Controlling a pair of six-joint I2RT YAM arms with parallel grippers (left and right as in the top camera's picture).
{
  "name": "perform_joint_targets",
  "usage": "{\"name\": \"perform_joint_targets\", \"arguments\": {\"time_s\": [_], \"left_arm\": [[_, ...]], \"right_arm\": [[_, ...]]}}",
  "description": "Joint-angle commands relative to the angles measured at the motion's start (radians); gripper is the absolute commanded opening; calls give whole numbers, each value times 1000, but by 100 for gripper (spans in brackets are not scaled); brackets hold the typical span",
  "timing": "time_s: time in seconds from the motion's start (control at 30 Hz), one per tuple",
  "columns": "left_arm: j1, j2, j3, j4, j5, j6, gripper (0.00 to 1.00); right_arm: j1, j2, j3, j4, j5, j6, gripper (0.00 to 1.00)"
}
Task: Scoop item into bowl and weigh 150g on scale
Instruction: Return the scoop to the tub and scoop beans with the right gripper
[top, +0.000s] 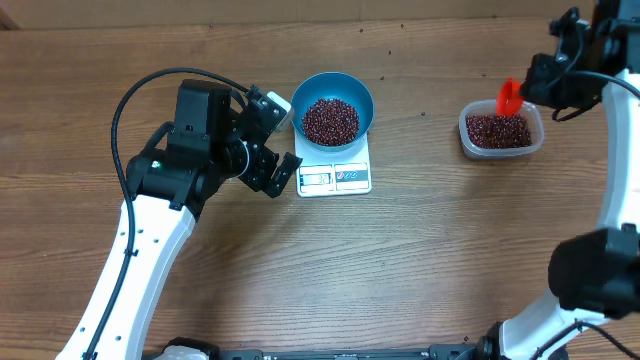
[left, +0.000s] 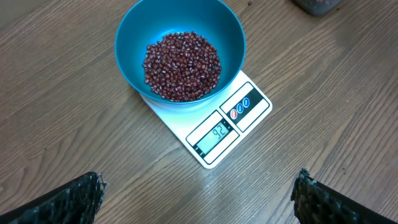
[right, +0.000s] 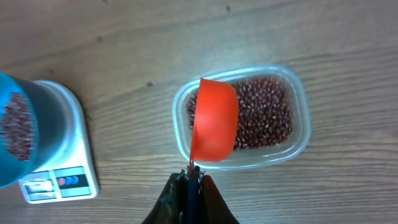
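Observation:
The blue bowl (top: 337, 103) stands on the white scale (top: 335, 177) and holds a heap of dark red-brown beans (top: 330, 120). From the left wrist, the beans (left: 181, 66) fill the bowl (left: 180, 28) bottom and the scale (left: 219, 133) display is lit. My left gripper (top: 277, 140) hangs open just left of the scale, its fingers (left: 74, 199) wide apart over bare wood. My right gripper (right: 189, 177) is shut on the handle of a red scoop (right: 214, 128), which hovers over the clear tub (right: 298, 99) of beans (right: 264, 115). The scoop (top: 509, 97) sits above the tub's left half.
The clear tub (top: 500, 131) stands at the far right of the wooden table (top: 420, 260). The left arm's black cable loops over the table at the left. The right arm's base is at the lower right.

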Motion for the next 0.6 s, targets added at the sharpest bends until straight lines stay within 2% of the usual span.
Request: {"name": "perform_joint_targets", "arguments": {"time_s": [0.0,0.1,0.4,0.57], "left_arm": [[5,5,-4,3,8,-6,100],[5,5,-4,3,8,-6,100],[5,5,-4,3,8,-6,100],[5,5,-4,3,8,-6,99]], "right_arm": [[-1,23,-21,8,86,39,4],[1,43,-23,8,173,82,4],[45,88,-24,18,334,82,4],[53,140,-24,14,342,82,4]]}}
